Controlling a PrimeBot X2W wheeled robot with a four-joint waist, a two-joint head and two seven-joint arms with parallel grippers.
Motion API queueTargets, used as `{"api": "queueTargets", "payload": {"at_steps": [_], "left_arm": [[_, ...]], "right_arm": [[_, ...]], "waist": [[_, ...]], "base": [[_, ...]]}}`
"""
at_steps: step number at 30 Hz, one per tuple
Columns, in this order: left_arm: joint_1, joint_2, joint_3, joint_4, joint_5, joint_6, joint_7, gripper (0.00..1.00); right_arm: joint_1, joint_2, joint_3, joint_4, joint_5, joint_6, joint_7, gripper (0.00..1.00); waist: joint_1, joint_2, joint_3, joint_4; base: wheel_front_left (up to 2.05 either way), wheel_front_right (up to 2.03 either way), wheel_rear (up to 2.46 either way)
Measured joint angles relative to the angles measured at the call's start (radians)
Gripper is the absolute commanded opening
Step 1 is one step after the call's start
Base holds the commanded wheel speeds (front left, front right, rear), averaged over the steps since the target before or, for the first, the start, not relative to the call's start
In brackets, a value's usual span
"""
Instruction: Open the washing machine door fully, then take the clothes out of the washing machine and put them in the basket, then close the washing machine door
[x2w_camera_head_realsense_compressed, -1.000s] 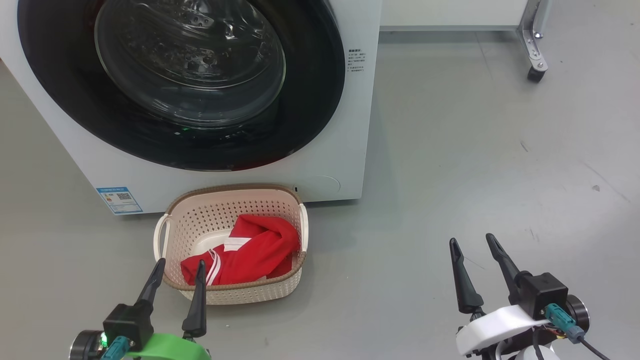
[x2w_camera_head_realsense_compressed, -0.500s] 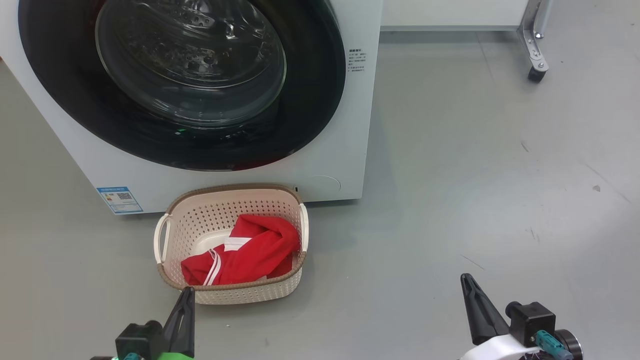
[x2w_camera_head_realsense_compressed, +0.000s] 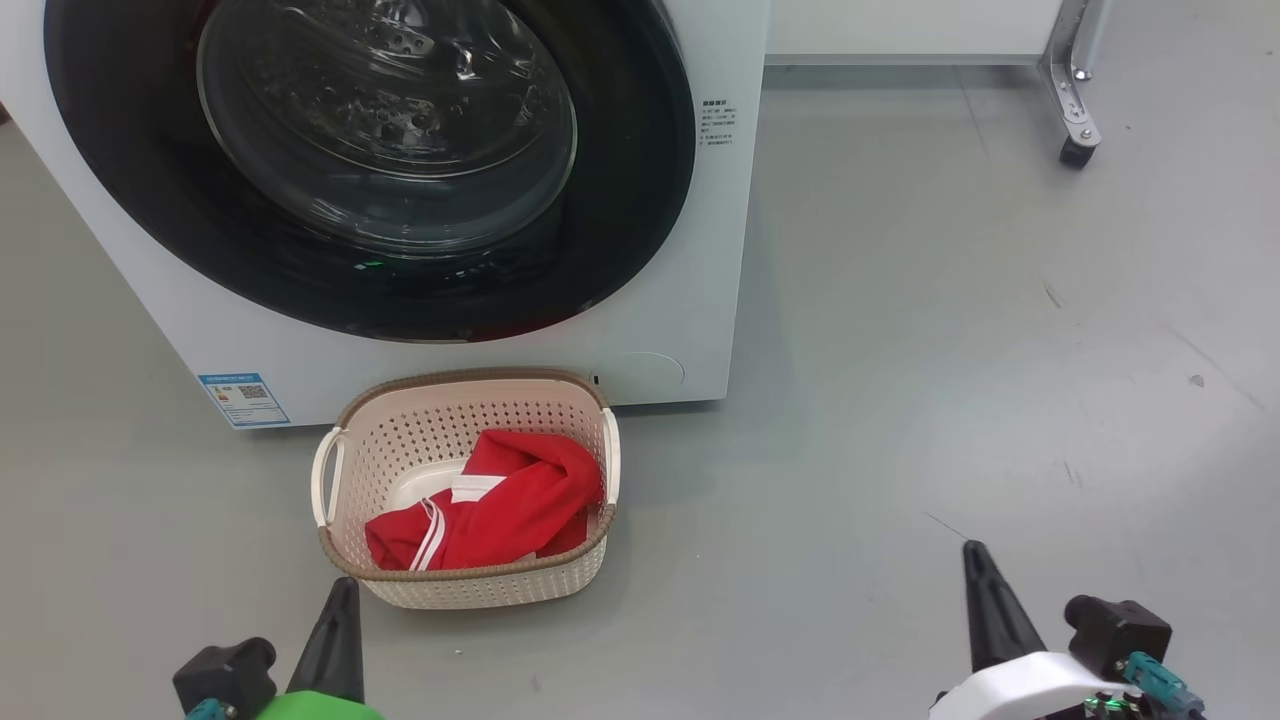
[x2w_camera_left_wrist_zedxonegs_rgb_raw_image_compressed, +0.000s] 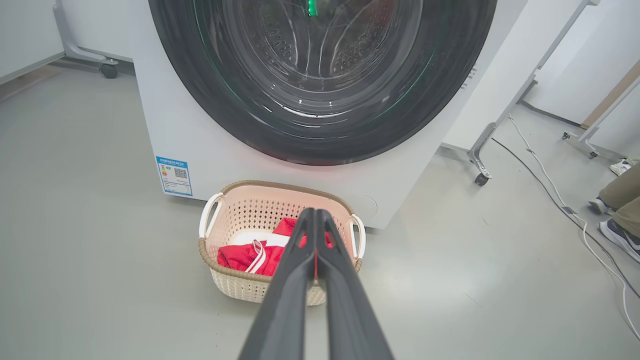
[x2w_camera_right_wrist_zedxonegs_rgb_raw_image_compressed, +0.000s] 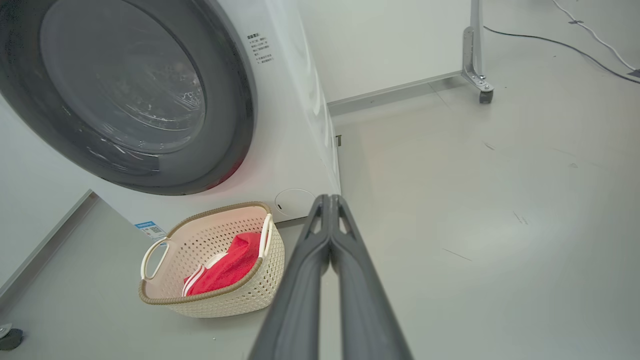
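The white washing machine (x2w_camera_head_realsense_compressed: 690, 300) stands at the back, its black-rimmed round door (x2w_camera_head_realsense_compressed: 370, 160) flat against the front. The cream basket (x2w_camera_head_realsense_compressed: 465, 590) sits on the floor just before it, with red clothes (x2w_camera_head_realsense_compressed: 500, 510) trimmed in white lying inside. My left gripper (x2w_camera_head_realsense_compressed: 343, 595) is shut at the lower left, just in front of the basket, holding nothing. My right gripper (x2w_camera_head_realsense_compressed: 975, 560) is shut at the lower right over bare floor. The left wrist view shows the shut left gripper (x2w_camera_left_wrist_zedxonegs_rgb_raw_image_compressed: 316, 214) over the basket (x2w_camera_left_wrist_zedxonegs_rgb_raw_image_compressed: 240, 287) and clothes (x2w_camera_left_wrist_zedxonegs_rgb_raw_image_compressed: 240, 255); the right wrist view shows the shut right gripper (x2w_camera_right_wrist_zedxonegs_rgb_raw_image_compressed: 330, 200) beside the basket (x2w_camera_right_wrist_zedxonegs_rgb_raw_image_compressed: 225, 300).
Grey floor spreads to the right. A wheeled metal stand leg (x2w_camera_head_realsense_compressed: 1075, 130) is at the far right. In the left wrist view, cables (x2w_camera_left_wrist_zedxonegs_rgb_raw_image_compressed: 560, 200) run over the floor and a person's feet (x2w_camera_left_wrist_zedxonegs_rgb_raw_image_compressed: 620, 235) rest at the right edge.
Both grippers went from open to shut and drew back toward the bottom edge. The head view shifted slightly. Basket, clothes and door stayed put.
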Motion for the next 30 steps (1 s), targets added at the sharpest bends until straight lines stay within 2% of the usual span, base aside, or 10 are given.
{"api": "queueTargets", "payload": {"at_steps": [13,30], "left_arm": [[-0.003,-0.002,0.037,0.0,-0.148,-0.016,0.047,0.0],[-0.026,-0.004,0.088,0.0,-0.377,-0.05,0.109,0.0]], "right_arm": [[-0.007,-0.007,-0.038,-0.007,0.172,0.006,0.035,0.0],[-0.039,-0.027,-0.086,-0.008,0.428,0.031,0.095,0.0]], "waist": [[0.0,0.0,-0.002,0.005],[0.0,0.0,-0.006,0.011]], "base": [[0.0,0.0,0.0],[0.0,0.0,0.0]]}}
